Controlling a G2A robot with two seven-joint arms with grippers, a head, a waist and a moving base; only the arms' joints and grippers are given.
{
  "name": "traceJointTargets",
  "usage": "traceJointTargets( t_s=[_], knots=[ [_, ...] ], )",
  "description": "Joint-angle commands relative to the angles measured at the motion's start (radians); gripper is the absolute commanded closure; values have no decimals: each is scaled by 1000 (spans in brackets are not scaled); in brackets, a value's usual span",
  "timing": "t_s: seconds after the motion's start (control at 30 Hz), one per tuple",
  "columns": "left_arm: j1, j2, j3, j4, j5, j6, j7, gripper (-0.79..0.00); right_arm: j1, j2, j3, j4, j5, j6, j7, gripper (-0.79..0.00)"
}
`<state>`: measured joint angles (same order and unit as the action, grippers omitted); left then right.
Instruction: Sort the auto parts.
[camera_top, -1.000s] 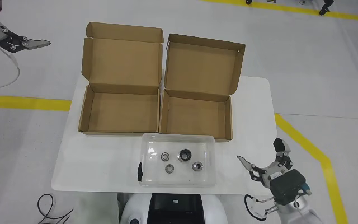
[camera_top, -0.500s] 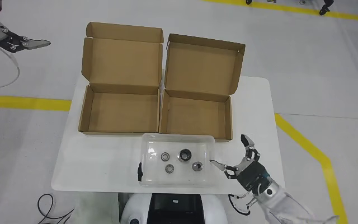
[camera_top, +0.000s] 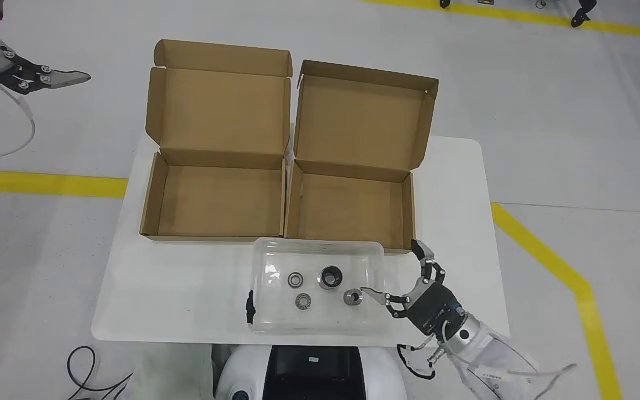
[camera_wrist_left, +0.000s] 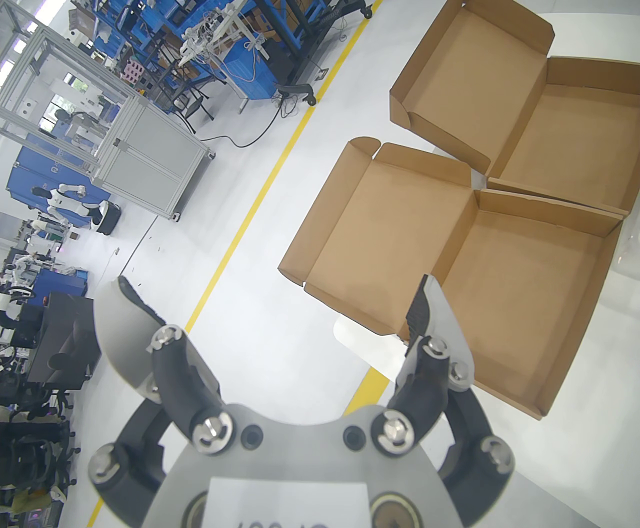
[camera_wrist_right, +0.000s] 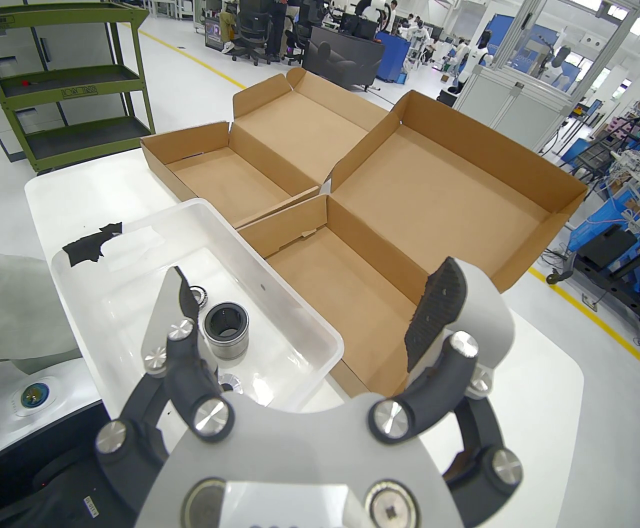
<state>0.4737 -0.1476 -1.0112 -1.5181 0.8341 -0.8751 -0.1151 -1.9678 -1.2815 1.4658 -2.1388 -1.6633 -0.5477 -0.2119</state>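
A clear plastic bin (camera_top: 268, 250) at the table's front holds several small metal parts: a black-lined cylinder (camera_top: 331, 275) (camera_wrist_right: 225, 330), a ring bearing (camera_top: 296, 280) (camera_wrist_right: 200, 296), another ring (camera_top: 302, 300) and a small silver part (camera_top: 351, 296). My right gripper (camera_top: 390, 270) (camera_wrist_right: 312, 272) hovers open at the bin's right end, one fingertip over the silver part, the other over the table. Behind the bin stand two open cardboard boxes, the left box (camera_top: 215, 200) (camera_wrist_left: 525, 300) and the right box (camera_top: 350, 210) (camera_wrist_right: 345, 280); neither holds anything. My left gripper (camera_top: 45, 62) (camera_wrist_left: 274, 290) hangs open over the floor, far left of the table.
The white table (camera_top: 450, 200) has bare surface to the right of the boxes and along its left front. Both box lids stand open at the back. A scrap of black tape (camera_top: 248, 305) (camera_wrist_right: 92, 242) sticks to the bin's left rim. A green cart (camera_wrist_right: 70, 90) stands off the table.
My right gripper has swung in from beyond the table's front right corner, leftward to the bin's right end. The left arm, boxes and parts have not moved.
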Motion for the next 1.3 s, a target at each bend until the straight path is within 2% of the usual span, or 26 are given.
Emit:
traceJointTargets(
  t_s=[0.0,0.17,0.27,0.57,0.77,0.97,1.27],
  knots=[
    [0,0,0,0,0,0,0,-785,0,0,0,0,0,0,0,-785],
    [0,0,0,0,0,0,0,-785,0,0,0,0,0,0,0,-785],
    [0,0,0,0,0,0,0,-785,15,2,-32,-4,-19,-17,45,-785],
    [0,0,0,0,0,0,0,-785,168,8,-172,46,-63,-163,185,-785],
    [0,0,0,0,0,0,0,-785,244,14,-226,92,-54,-254,257,-785],
    [0,0,0,0,0,0,0,-785,295,17,-251,144,-46,-253,304,-785],
    [0,0,0,0,0,0,0,-785,405,18,-313,239,-6,-319,418,-785]
  ],
)
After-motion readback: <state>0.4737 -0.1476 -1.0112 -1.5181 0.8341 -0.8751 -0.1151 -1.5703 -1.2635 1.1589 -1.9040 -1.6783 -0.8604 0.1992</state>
